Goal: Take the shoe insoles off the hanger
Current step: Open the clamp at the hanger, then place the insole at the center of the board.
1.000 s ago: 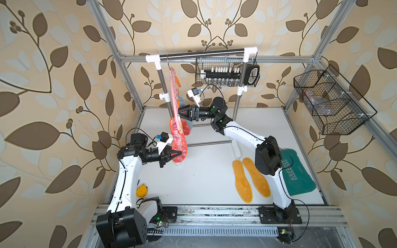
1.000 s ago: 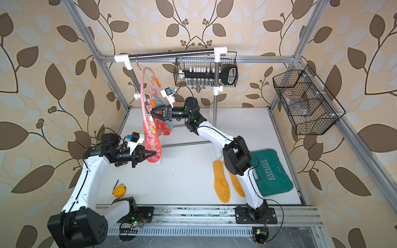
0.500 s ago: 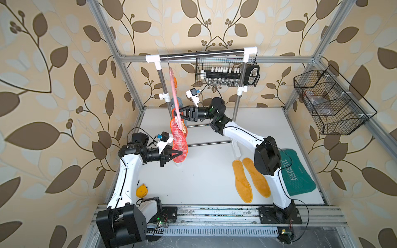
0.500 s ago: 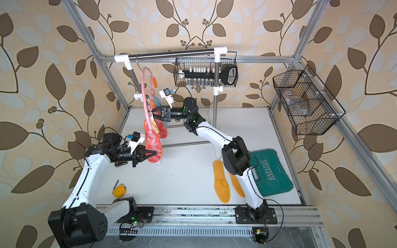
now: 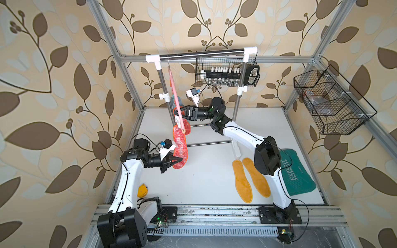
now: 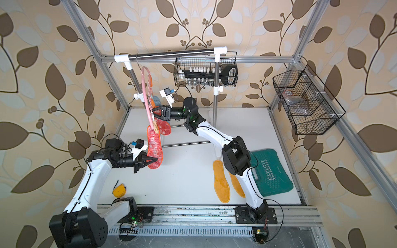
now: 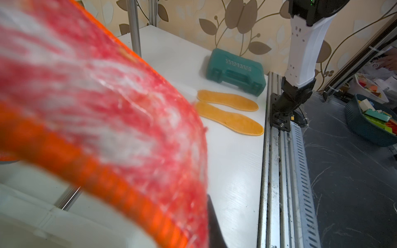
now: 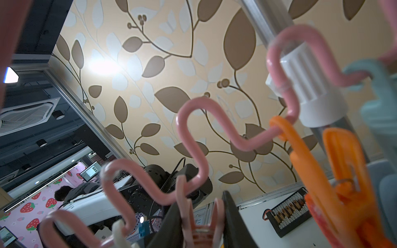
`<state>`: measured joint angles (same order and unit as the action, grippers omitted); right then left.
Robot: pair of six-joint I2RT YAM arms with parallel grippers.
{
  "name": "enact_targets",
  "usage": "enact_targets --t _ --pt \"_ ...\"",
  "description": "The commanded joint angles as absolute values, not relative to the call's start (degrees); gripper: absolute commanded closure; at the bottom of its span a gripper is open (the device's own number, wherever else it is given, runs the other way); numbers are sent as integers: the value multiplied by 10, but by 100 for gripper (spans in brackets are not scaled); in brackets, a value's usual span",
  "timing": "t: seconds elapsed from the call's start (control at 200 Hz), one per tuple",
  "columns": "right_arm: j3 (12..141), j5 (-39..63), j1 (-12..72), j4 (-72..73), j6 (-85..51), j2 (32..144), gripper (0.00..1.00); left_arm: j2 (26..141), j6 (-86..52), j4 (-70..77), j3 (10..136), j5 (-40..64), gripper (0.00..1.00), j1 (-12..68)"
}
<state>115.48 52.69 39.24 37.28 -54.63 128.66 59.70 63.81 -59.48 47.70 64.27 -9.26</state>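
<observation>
The pink hanger [image 5: 175, 94] hangs from the steel rack bar. A red-and-white insole [image 5: 180, 146] has come out of one of its clips, and my left gripper [image 5: 179, 160] is shut on its lower end; it fills the left wrist view as a blurred insole [image 7: 96, 107]. A second red insole [image 6: 164, 126] hangs behind it. My right gripper [image 8: 199, 214] is closing on a pink clip [image 8: 199, 227] under the wavy rail [image 8: 193, 133]. Grey-blue insoles [image 6: 156, 99] show partly behind the hanger. Two orange-yellow insoles [image 5: 241, 181] lie on the table.
A green case [image 5: 297, 174] lies right of the flat insoles. A yellow tape measure [image 5: 142, 190] sits by the left arm's base. A wire basket [image 5: 226, 72] hangs on the rack [image 5: 204, 53], and another wire basket [image 5: 330, 103] on the right frame. An orange clip [image 8: 343, 171] hangs beside the pink one.
My right gripper's jaws have closed in on the pink clip, and the hanger has swung slightly. My left gripper keeps its hold on the red insole while moving down.
</observation>
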Motion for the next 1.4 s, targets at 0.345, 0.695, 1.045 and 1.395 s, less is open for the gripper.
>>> enact_targets --t 0.345,0.695,1.045,1.395 --pt "1086 484 380 398 -546 1266 55 527 678 -590 401 564 100 -88" --pt "957 409 342 489 -622 1232 52 522 676 -595 400 564 100 -88" --pt "770 390 333 435 -501 1113 48 516 679 -597 401 575 100 -88" --pt "649 400 327 294 -374 976 43 509 724 -650 414 586 100 -87"
